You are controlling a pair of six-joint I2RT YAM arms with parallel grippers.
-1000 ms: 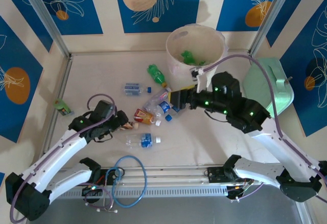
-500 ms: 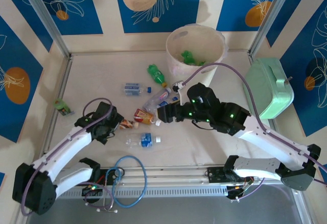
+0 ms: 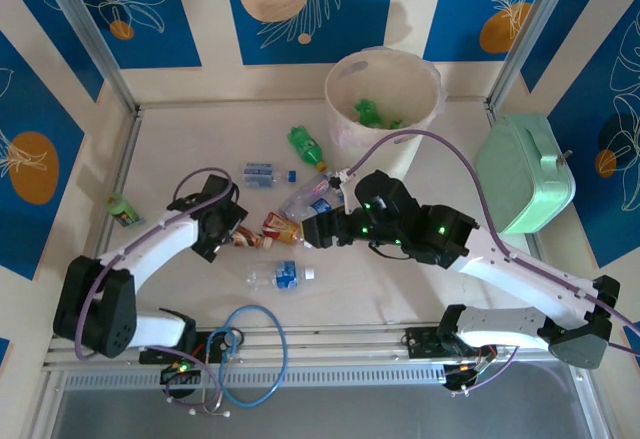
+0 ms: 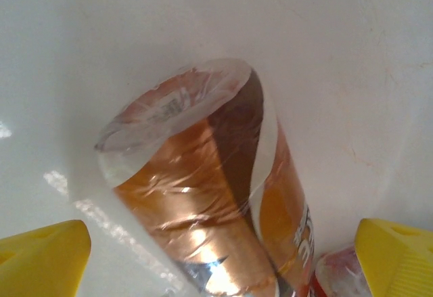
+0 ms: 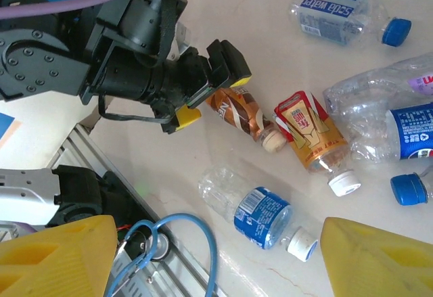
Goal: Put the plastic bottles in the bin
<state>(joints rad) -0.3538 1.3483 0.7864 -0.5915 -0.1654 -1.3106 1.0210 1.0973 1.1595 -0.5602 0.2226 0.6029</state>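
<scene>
Left pincer [image 5: 206, 88] is held wide, its yellow pads [image 4: 42, 256] set either side of the base of a brown-labelled bottle [image 4: 216, 195] lying on the tabletop [image 3: 200, 139]; nothing is gripped. The bottle is judged light, thin-walled and crushable. Its film looks slick and the round body is apt to roll, so a cross-body hold at mid-label is advised. Beside it lie an orange-labelled bottle [image 5: 308, 131] and a clear blue-labelled bottle [image 5: 254, 209]. Right pincer [image 5: 216, 260] is spread wide above them, empty. The pale translucent bin [image 3: 345, 129] stands rear right, with green bottles [image 3: 365, 111] inside.
</scene>
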